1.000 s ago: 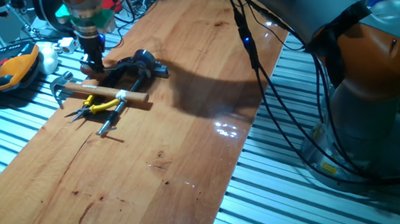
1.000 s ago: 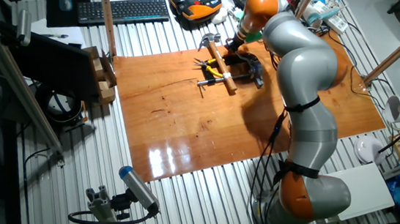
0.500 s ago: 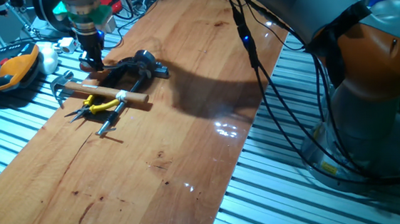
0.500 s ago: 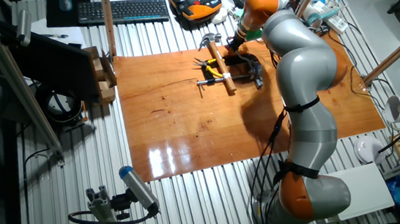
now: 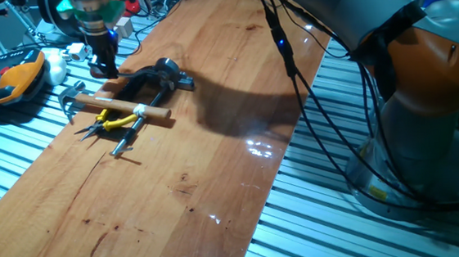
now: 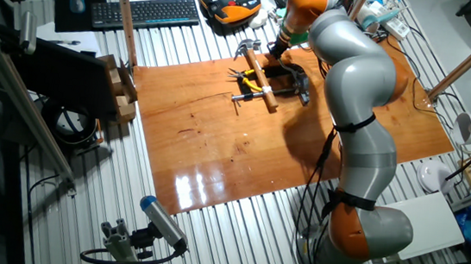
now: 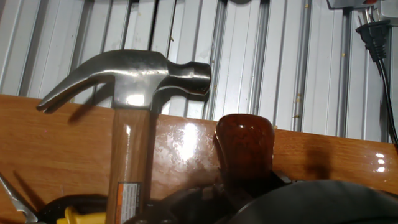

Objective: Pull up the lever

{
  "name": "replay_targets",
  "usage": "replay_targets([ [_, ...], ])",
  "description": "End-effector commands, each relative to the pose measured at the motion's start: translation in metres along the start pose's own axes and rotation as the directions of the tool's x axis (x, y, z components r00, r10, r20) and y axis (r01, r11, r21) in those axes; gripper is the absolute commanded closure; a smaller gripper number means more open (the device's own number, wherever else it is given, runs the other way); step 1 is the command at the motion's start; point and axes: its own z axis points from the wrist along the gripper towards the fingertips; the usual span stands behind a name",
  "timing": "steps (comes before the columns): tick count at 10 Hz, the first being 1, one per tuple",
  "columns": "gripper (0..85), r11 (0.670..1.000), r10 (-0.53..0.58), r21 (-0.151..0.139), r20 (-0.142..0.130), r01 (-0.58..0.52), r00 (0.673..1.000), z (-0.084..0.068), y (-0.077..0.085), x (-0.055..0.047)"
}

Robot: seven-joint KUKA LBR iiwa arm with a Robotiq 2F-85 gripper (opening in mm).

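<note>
At the far left of one fixed view, an orange and black handset (image 5: 19, 77) is seen lying on the ribbed metal bench (image 5: 4, 134), beside the edge of a glossy wooden board (image 5: 211, 105). On that board a hammer (image 5: 104, 104) is laid across yellow pliers (image 5: 112, 121), and just beyond them the gripper (image 5: 103, 70) is held low over the lever (image 5: 102, 73). Whether the fingers are closed on the lever cannot be told. In the hand view the reddish-brown knob (image 7: 244, 144) is shown just right of the hammer head. To the right, cables (image 5: 309, 97) are draped from the grey and orange arm (image 5: 404, 57).
</note>
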Motion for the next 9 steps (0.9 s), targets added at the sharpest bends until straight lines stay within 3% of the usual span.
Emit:
replay_targets([
  [1,85.0,1.0,0.0,-0.001,-0.005,0.0,1.0,-0.003,0.0,0.0],
  [7,85.0,1.0,-0.014,-0.006,-0.032,0.014,0.999,-0.023,-0.002,0.001],
  [9,85.0,1.0,-0.011,-0.01,-0.036,0.01,0.999,-0.023,0.0,0.0],
])
